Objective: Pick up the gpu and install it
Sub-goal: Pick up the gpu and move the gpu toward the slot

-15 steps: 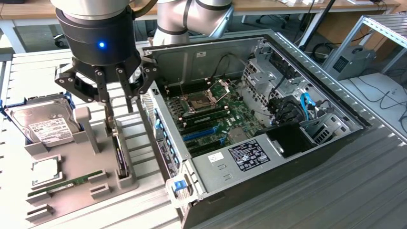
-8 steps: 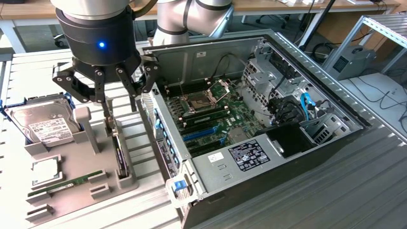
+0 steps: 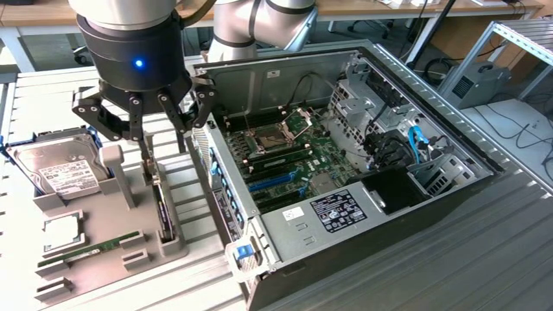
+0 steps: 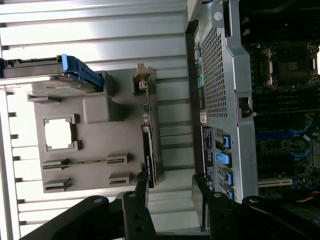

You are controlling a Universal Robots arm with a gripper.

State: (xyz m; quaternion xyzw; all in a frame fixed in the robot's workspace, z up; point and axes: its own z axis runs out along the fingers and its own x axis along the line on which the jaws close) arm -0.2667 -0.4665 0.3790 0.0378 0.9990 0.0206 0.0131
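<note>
The exterior view takes in the silver and black robot arm with a small blue light on its wrist. It hangs over a grey moulded holder tray on the ribbed grey metal tabletop. Just beside the tray, toward the exterior view's right, lies an open grey computer case. Its green motherboard and blue cables are laid bare.

The wrist view looks down the gripper's own length. It gives the tray in plan, the case's perforated back panel with blue ports, and a slice of motherboard.

A silver hard drive with a white label leans in the tray; from the wrist it is seen edge-on, so its label is hidden. A square silver processor chip and a slim green memory stick lie flat nearby.

The thin black gpu stands on edge in a slot along the tray's case-side edge, so little of its face can be made out. Its silver bracket end is hard to tell from the tray's posts in the exterior view; the wrist view shows the card as a narrow dark strip.

The black gripper is above the card and not touching it, with its fingers spread apart and nothing between them. From the wrist, the card's near end lies close by one finger rather than midway in the gap, and the other finger is toward the case.
</note>
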